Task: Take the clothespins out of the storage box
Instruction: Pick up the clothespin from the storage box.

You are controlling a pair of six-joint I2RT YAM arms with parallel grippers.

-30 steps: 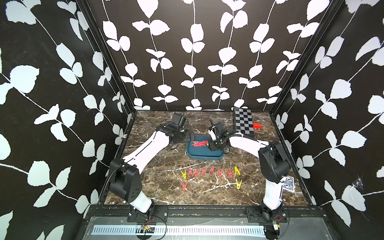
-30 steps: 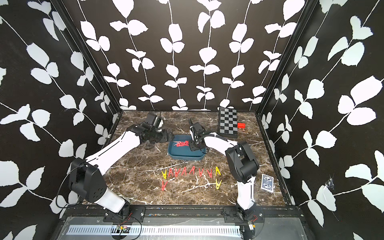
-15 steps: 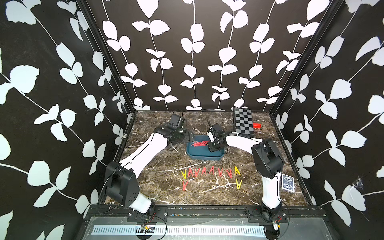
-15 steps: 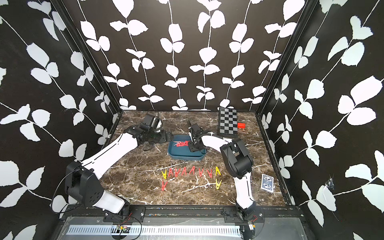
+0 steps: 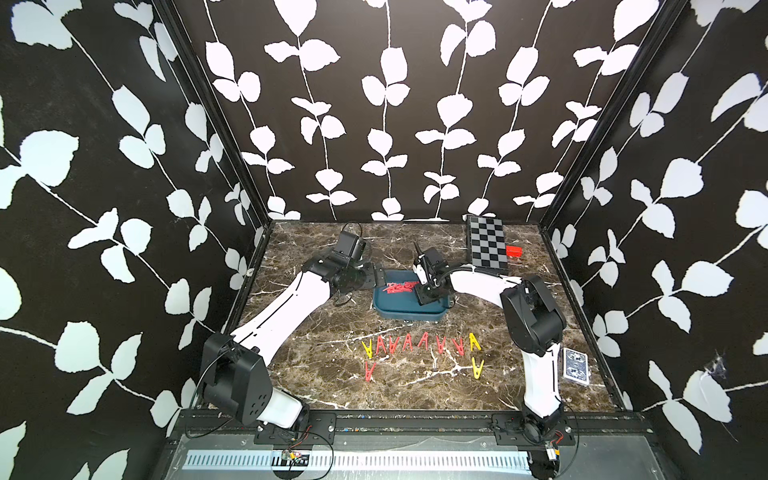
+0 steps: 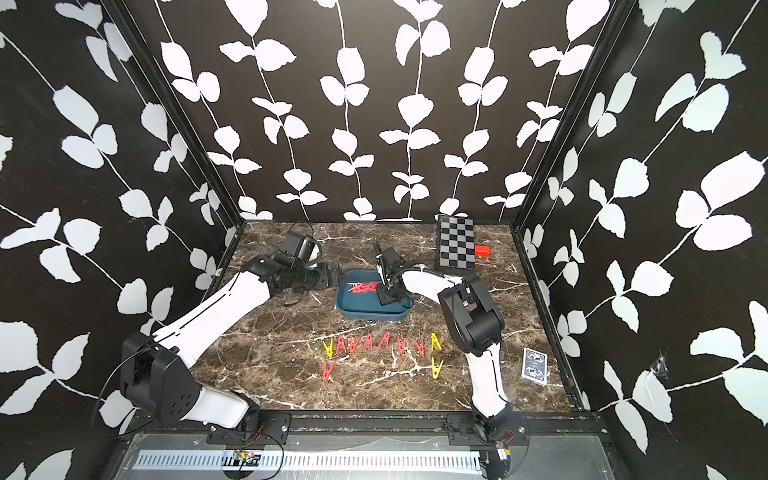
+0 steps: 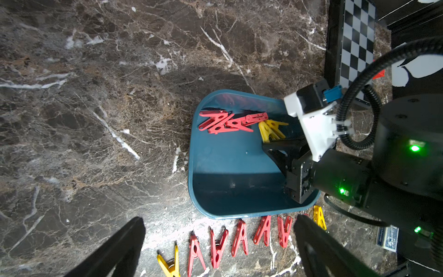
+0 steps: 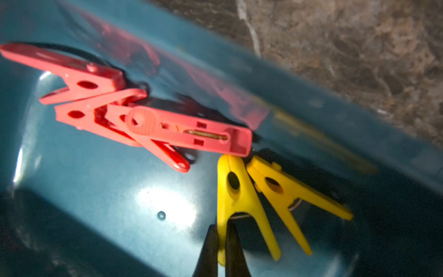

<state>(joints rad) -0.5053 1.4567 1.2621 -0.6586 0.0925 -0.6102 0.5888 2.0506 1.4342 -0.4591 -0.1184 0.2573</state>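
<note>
Teal plastic box [image 5: 409, 305] sits in the centre of the marble table [image 5: 415, 395] in both top views. Along its upper edge lies a pile of red pegs [image 5: 399, 287]. In the right wrist view the top one lies flat, with its long axis nearly horizontal, and its right end touches the nose of a yellow peg [image 8: 236, 191]. This yellow peg points its nose up in the frame and its legs down, so its long axis is almost vertical. The right gripper [image 8: 221, 242] is closed on its left leg at lower centre. A second yellow peg [image 8: 287, 191] lies just beside it, slanting to the lower right.

The left gripper [image 7: 219, 218] stands wide and holds nothing, left of the box in a top view. Below the box a row of pegs [image 5: 419, 343] lies on the table, with the long axes running up-down in the frame. The print on the card pack [image 5: 575, 365] at lower right is too small to read.
</note>
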